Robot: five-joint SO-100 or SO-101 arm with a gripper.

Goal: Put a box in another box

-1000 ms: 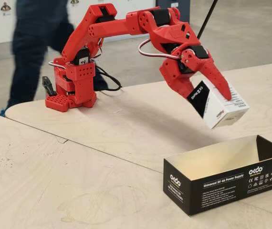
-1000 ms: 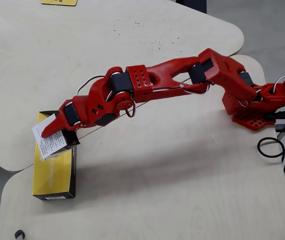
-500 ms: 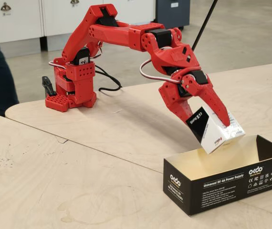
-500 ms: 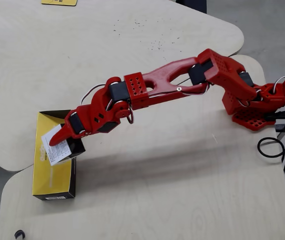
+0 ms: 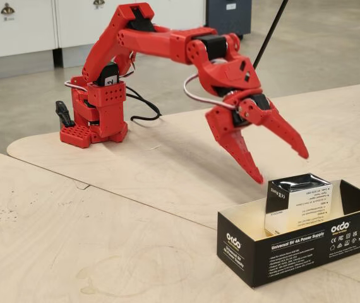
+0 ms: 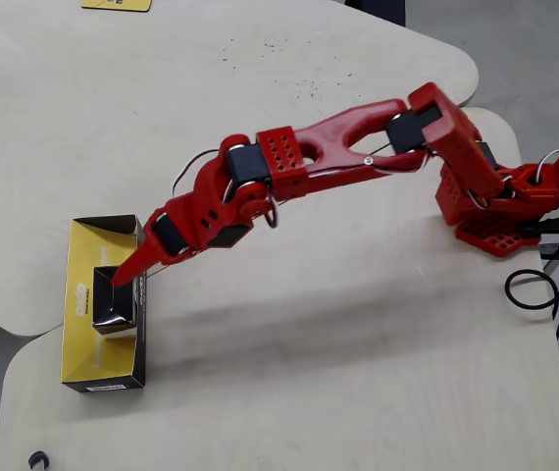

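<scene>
The small carton, released a moment ago, now stands inside the long black box; the gripper is spread wide and empty above it.

Red arm; small carton black-and-white, glossy black top; long box black outside, white print, yellowish inside.

We see the small black-and-white carton upright, glossy top up. It stands inside the long black okdo box.

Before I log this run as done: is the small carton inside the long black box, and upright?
Yes: the small carton stands upright inside the long black box, glossy top up. The pincer is open, above it.
</scene>
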